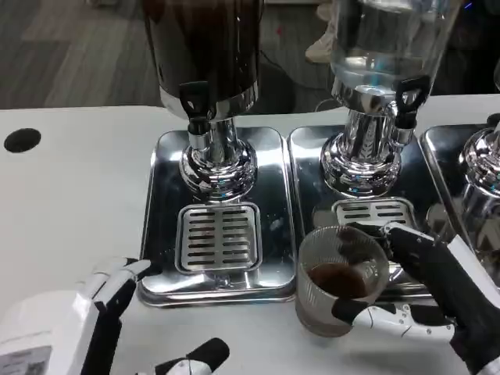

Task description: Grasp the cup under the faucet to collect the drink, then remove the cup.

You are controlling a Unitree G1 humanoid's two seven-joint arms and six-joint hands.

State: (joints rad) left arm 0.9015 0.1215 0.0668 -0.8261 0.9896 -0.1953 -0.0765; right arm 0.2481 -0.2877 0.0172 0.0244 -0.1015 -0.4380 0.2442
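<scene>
A clear ribbed cup [337, 280] with dark drink in its bottom is held in the air at the front edge of the middle steel tray [312, 180]. My right hand [426, 293] grips it from the right, thumb below and fingers around its far side. The cup is well in front of the clear dispenser's black faucet [409, 98] and off its drip grate [373, 211]. The dark dispenser's faucet [195, 101] hangs over the left tray's grate [219, 237], with nothing beneath it. My left hand [109, 312] hovers at the lower left, fingers apart and holding nothing.
A dark-filled dispenser [205, 47] and a clear dispenser [387, 47] stand on chrome bases on steel trays. A third chrome base [484, 156] is at the right edge. A black hole [22, 140] marks the white table at left.
</scene>
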